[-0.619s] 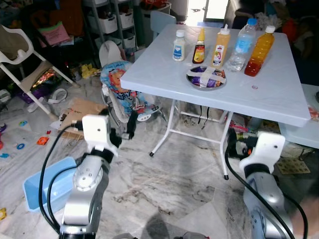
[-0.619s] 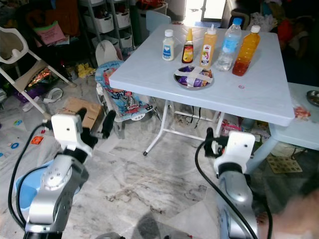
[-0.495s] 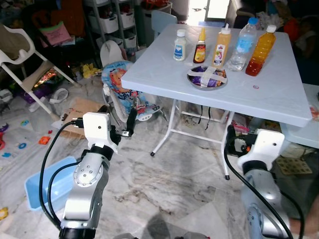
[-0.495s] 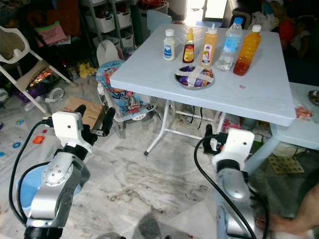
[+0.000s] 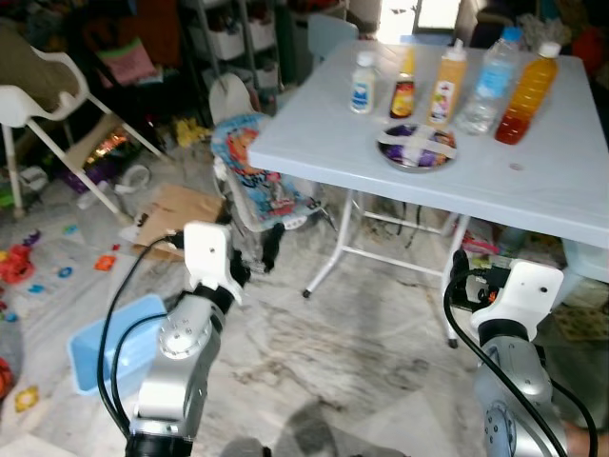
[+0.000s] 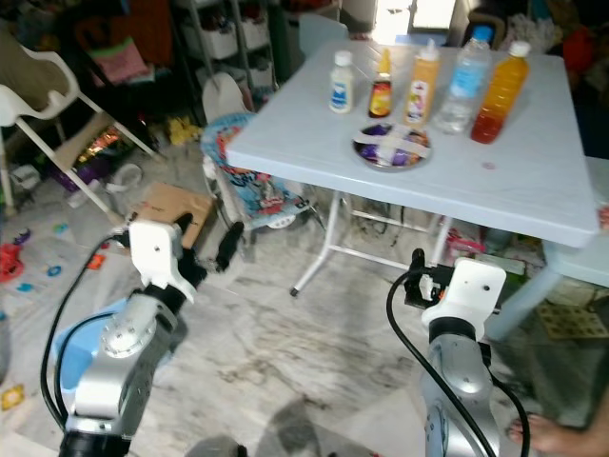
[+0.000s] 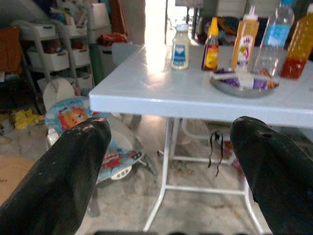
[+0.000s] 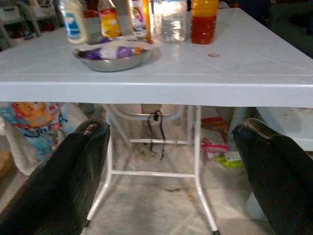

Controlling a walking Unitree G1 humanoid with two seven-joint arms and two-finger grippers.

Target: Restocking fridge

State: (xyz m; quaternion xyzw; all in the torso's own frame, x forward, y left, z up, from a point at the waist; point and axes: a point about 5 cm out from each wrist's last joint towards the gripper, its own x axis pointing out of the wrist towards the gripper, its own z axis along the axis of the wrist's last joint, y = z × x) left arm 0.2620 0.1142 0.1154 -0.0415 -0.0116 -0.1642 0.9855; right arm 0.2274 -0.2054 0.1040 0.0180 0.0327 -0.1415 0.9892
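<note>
A pale blue tabletop (image 5: 533, 181) stands ahead on a marble floor (image 5: 343, 343), carrying a row of five bottles: a small white bottle (image 5: 362, 83), a dark sauce bottle (image 5: 403, 88), a yellow squeeze bottle (image 5: 444, 84), a clear water bottle (image 5: 492, 80) and an orange juice bottle (image 5: 526, 93), with a metal bowl (image 5: 417, 151) of wrapped snacks just in front of them. The left pincer (image 7: 168, 161) and the right pincer (image 8: 171, 161) are both held in front of the tabletop, above its level, fingers spread wide apart and grasping nothing. To the robot's left lie a blue bin (image 5: 100, 343), a flat cardboard box (image 5: 176, 211), a colourful baby bouncer (image 5: 259, 181) and a white chair (image 5: 57, 105).
</note>
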